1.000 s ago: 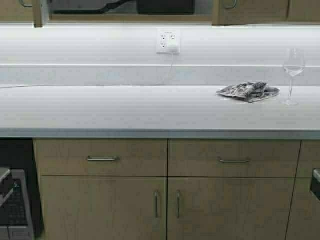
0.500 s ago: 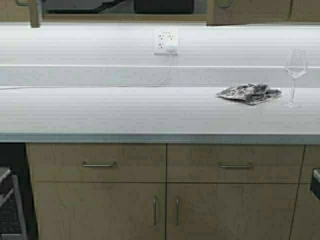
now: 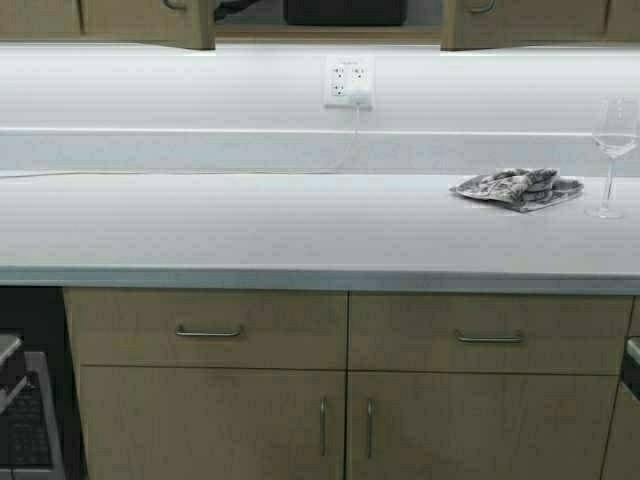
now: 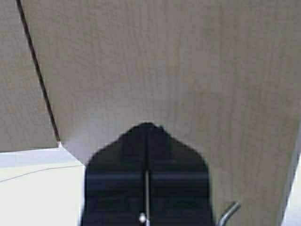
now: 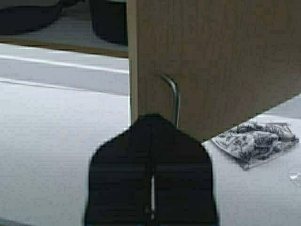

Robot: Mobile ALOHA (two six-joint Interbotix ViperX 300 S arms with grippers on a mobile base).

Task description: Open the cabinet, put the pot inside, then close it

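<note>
The cabinet hangs above the counter with both doors ajar: left door [image 3: 196,22], right door [image 3: 470,18]. Through the gap between them the black pot [image 3: 345,11] stands on the cabinet's shelf; it also shows as a dark shape [image 5: 109,21] in the right wrist view. My left gripper [image 4: 147,126] is shut, its tip against the outer face of the left door [image 4: 164,66], beside that door's steel handle [image 4: 229,212]. My right gripper [image 5: 151,117] is shut, its tip at the right door [image 5: 221,56] just next to the door's handle [image 5: 174,99]. Neither gripper shows in the high view.
A patterned cloth [image 3: 518,187] and a wine glass [image 3: 613,150] sit on the white counter [image 3: 250,225] at the right. A wall outlet [image 3: 348,82] with a cord is behind. Another dark pan [image 5: 28,15] lies in the cabinet. Base cabinets with drawers [image 3: 210,330] are below.
The left door has swung inward, so the opening between the doors is much narrower. The robot has moved slightly; the whole scene sits a little further right.
</note>
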